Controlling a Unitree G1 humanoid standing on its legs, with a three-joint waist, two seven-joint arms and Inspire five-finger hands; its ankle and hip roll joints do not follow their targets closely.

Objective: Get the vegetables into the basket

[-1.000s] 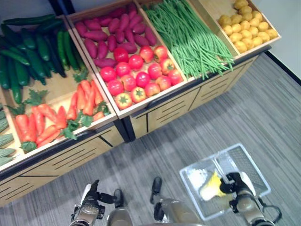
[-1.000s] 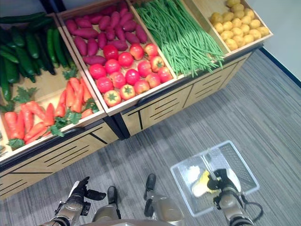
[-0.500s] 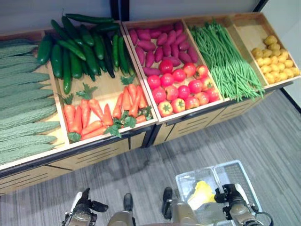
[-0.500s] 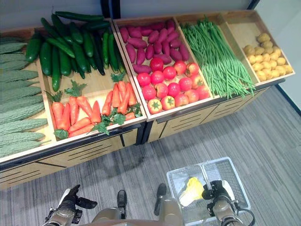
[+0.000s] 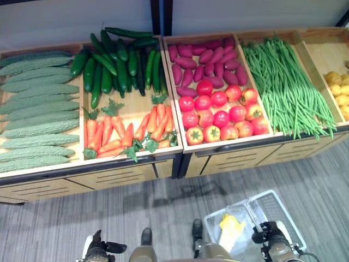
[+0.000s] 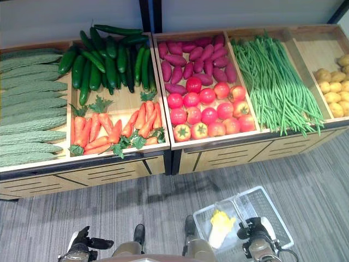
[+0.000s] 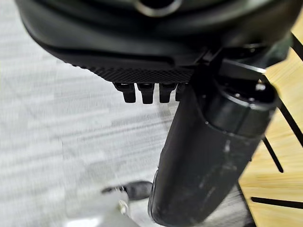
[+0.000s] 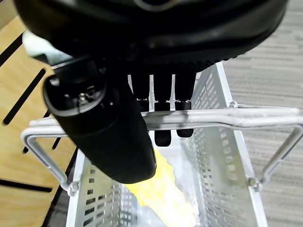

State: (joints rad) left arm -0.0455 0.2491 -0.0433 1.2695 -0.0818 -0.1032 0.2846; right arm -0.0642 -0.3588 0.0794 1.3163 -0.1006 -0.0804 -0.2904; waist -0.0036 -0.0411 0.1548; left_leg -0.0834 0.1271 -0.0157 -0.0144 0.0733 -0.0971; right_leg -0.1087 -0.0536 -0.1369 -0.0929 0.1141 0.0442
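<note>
Readable text: none that I can spot, honestly.
Wooden produce crates point(image 5: 180, 150): no labels or price tags, just plain slotted fronts.
White wire basket point(image 6: 278, 218): no print legible.

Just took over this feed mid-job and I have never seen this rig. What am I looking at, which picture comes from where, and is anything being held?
It is a two-legged robot with two dark hands. The two wide pictures come from its head, looking down at a wooden produce stand with pale green bitter gourds, dark green cucumbers, orange carrots, purple sweet potatoes, red tomatoes, long green beans and yellow potatoes.

The two close-ups come from wrist cameras. The right hand has its fingers curled round the handle of the white wire basket, which holds something yellow. The left hand hangs low, holding nothing.
</note>
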